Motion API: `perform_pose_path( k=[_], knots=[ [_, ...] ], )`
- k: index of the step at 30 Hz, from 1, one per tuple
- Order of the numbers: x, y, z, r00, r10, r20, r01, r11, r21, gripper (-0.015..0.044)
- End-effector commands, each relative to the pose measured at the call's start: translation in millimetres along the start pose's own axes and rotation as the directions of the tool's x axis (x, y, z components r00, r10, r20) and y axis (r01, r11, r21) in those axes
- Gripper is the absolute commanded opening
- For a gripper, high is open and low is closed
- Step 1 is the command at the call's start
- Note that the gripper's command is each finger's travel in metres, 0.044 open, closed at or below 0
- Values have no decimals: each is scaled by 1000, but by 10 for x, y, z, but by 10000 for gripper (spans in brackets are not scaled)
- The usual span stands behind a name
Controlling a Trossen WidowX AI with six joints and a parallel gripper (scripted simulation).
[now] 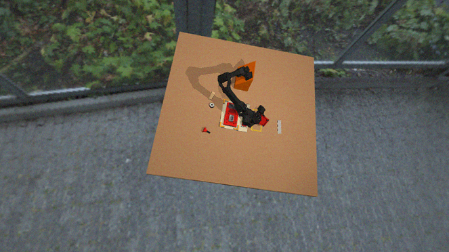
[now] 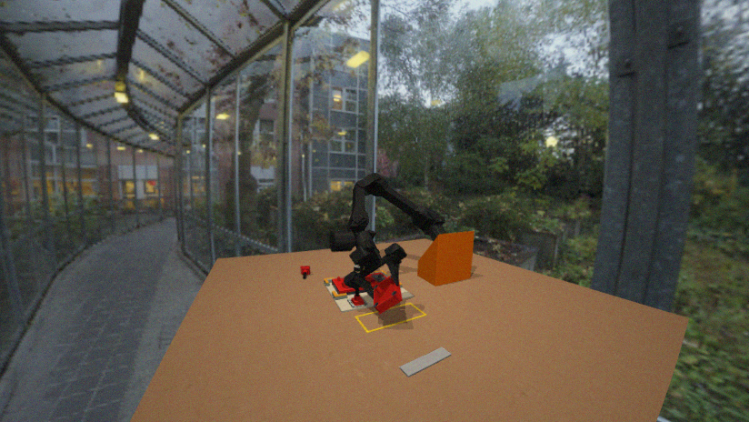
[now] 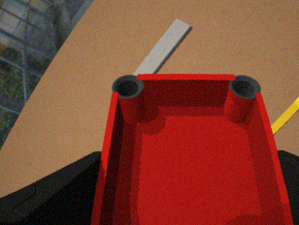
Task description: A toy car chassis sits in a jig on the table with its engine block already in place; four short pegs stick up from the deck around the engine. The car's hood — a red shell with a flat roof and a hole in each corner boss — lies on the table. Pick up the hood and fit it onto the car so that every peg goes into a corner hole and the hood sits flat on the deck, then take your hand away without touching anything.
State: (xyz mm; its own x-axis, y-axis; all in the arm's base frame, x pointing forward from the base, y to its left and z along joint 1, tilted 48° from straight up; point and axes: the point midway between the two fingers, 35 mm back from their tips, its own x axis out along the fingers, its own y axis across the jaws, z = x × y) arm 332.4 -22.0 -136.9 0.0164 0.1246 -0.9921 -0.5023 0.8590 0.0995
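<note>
The red hood [image 1: 264, 121] [image 2: 386, 296] [image 3: 194, 165] is held in the air, tilted, above the yellow outline. The wrist view looks into its hollow side and shows two dark-rimmed corner holes; its other end is cut off. My gripper [image 2: 377, 289] [image 3: 189, 162] is shut on the hood, one black finger on each long side. The red chassis [image 1: 227, 122] [image 2: 341, 286] sits in the cream jig [image 1: 222, 115] [image 2: 344, 304], beside the hood and partly under the arm. The grey engine block [image 1: 231, 118] is on its deck. The pegs are too small to make out.
The yellow outline [image 1: 256, 130] [image 2: 361, 324] [image 3: 286, 116] lies beside the jig. A grey strip [image 1: 278, 127] [image 2: 425, 361] [image 3: 165, 48] lies beyond it. An orange wedge [image 1: 242, 84] [image 2: 453, 259] stands near the arm's base. A small red part [image 1: 205, 130] [image 2: 304, 270] and a wheel [image 1: 211, 105] lie past the jig.
</note>
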Motion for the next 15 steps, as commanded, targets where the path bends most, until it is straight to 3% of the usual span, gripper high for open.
perform_pose_path(
  k=[1,15],
  knots=[
    [3,6,1,1000,5,1,-5,994,107,0],
    [3,5,1,1000,5,1,-5,854,520,0]
  ],
)
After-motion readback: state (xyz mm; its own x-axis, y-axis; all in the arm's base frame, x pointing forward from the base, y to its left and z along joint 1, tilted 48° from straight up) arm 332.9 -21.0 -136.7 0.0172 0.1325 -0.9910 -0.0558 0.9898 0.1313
